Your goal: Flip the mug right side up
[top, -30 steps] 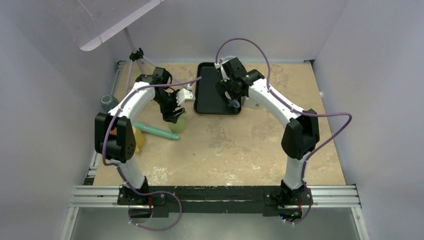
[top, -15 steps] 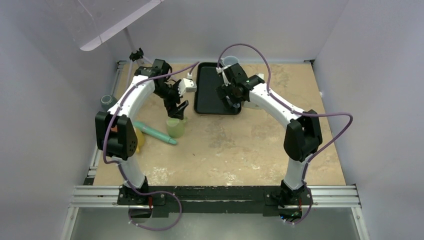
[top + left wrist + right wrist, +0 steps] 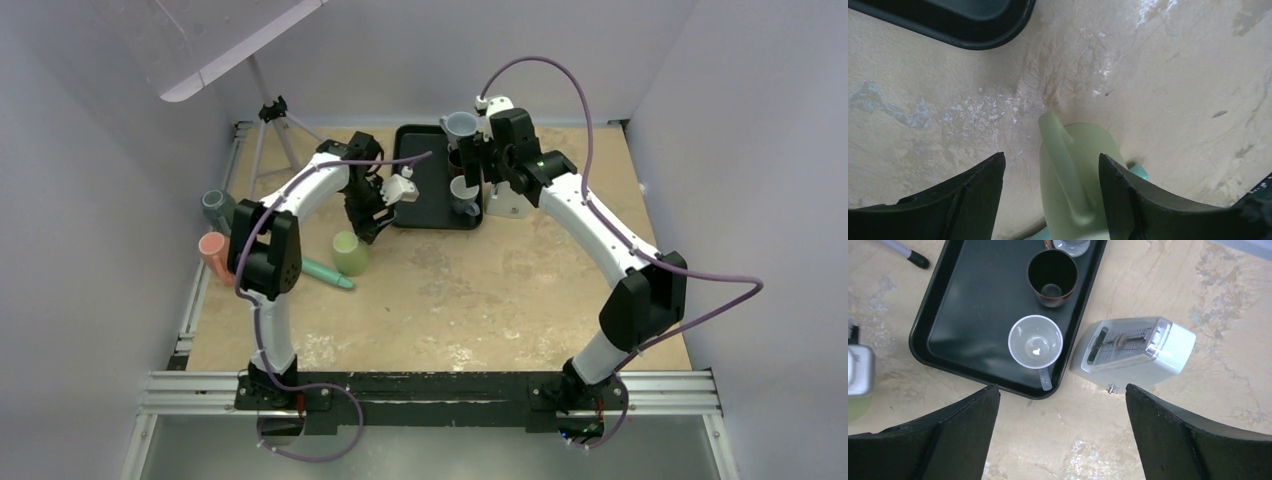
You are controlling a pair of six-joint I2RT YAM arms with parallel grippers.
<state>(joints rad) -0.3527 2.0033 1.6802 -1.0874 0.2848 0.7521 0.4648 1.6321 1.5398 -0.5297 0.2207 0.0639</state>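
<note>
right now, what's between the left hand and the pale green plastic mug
Nothing; the left wrist view shows the open left hand straddling the handle of the pale green plastic mug.

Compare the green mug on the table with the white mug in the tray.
The green mug stands on the table, the white mug inside the black tray. The white mug's empty mouth faces up; the green mug's mouth is not clearly shown. Both have one handle, and neither is gripped.

The left arm (image 3: 300,192) and right arm (image 3: 590,215) have white curved links with black joint housings. A thin purple cable (image 3: 545,59) loops along each. The fingers (image 3: 963,200) are matte black wedges, seemingly unmarked.
</note>
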